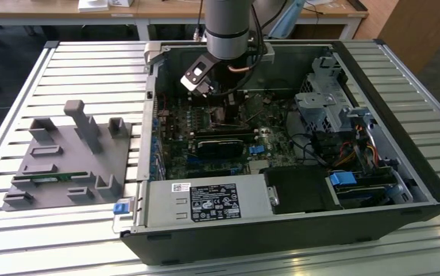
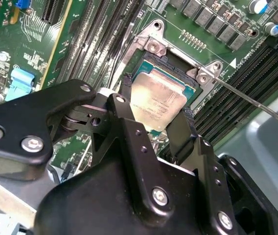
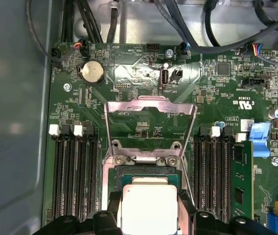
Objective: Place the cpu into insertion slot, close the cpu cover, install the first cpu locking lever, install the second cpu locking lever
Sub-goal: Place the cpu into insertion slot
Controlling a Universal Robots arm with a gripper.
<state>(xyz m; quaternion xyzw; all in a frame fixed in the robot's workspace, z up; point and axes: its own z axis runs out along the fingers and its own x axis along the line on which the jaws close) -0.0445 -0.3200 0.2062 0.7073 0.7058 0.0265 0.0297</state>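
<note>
The cpu, a flat silver-grey square, sits between my gripper's two black fingers, which are shut on its opposite edges. It hangs directly over the insertion slot, very close to it, with the slot's dark frame showing around its far edge. In the first wrist view the cpu covers most of the insertion slot. The cpu cover stands swung open behind the slot. A thin metal locking lever sticks out from the slot's corner, unlatched. In the exterior view the gripper is deep inside the computer case.
Black memory slots flank the socket on both sides, one holding a green module. Cables run along the case wall. A drive cage and a power supply crowd the case. A grey fixture lies on the slatted table.
</note>
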